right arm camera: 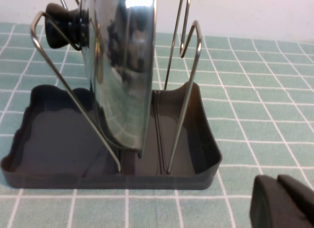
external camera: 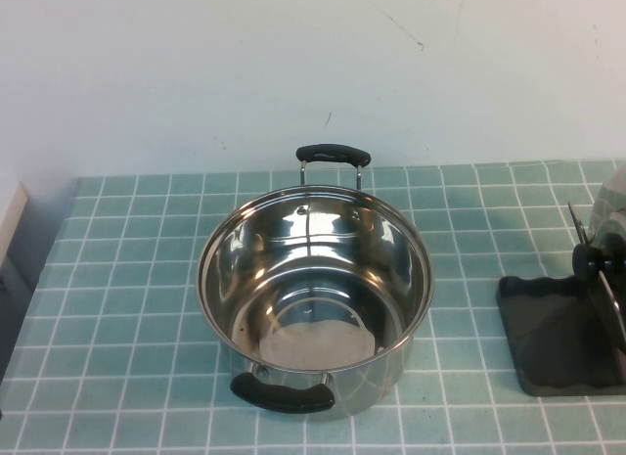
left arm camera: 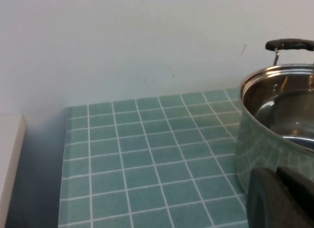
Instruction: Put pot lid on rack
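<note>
The pot lid [right arm camera: 122, 66] stands on edge in the rack [right arm camera: 49, 139], held upright between the wire bars [right arm camera: 184, 105], its black knob [right arm camera: 64, 22] pointing sideways. In the high view the rack [external camera: 548, 328] sits at the right edge of the table with the lid [external camera: 611, 205] partly cut off. My right gripper [right arm camera: 277, 180] is shut and empty, low over the tiles just in front of the rack's corner, apart from it. My left gripper [left arm camera: 277, 171] is shut and empty in the air, well short of the pot. Neither gripper shows in the high view.
A deep steel pot [external camera: 210, 279] with two black handles [external camera: 334, 154] stands open in the table's middle; it also shows in the left wrist view [left arm camera: 265, 144]. The table is covered in green tiles [external camera: 117, 279]. A white wall runs along the back.
</note>
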Robot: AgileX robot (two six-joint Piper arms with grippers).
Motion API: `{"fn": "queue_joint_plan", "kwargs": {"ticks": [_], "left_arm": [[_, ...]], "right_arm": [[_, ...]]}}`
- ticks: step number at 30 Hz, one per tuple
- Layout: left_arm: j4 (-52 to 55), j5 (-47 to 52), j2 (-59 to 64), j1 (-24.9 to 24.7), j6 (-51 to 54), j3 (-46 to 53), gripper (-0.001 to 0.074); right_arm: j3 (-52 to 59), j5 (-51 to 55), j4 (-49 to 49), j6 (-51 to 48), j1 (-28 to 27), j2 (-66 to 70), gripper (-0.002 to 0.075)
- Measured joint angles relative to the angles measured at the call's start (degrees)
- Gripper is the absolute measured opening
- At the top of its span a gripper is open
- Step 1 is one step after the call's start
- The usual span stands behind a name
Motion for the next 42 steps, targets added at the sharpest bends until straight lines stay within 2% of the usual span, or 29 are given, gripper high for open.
{"fn": "queue_joint_plan", "kwargs": {"ticks": [3,8,12,19,23,31,42], "left_arm": [[-4.8,-2.9,-4.2,3.0,3.5,3.8,-0.0001],[-11.8,-12.0,-7.1,10.9,2.6,11.7,-0.0001],[-13.1,-12.5,-7.2,13.4,1.1,12.4,-0.0002],[-12.9,-4.8,-7.3,13.4,1.0,12.4,-0.0001],[-10.8,-0.1,-7.3,10.9,0.7,12.4,-0.0002],[-8.2,0.3,-7.5,6.5,1.4,12.3,-0.0002],[-8.0,0.4,-7.5,6.5,3.0,12.3,-0.0002]], "right_arm": [[0.0,0.0,0.0,0.0,0.0,0.0,-0.0002],[0.0,0.0,0.0,0.0,0.0,0.0,-0.0002],[0.0,0.0,0.0,-0.1,0.0,0.0,-0.0002],[0.0,0.1,0.0,-0.1,0.0,0.0,-0.0003],[0.0,0.1,0.0,-0.1,0.0,0.0,-0.0003],[0.0,0.1,0.0,-0.1,0.0,0.0,-0.0003],[0.0,0.1,0.0,-0.1,0.0,0.0,-0.0003]]}}
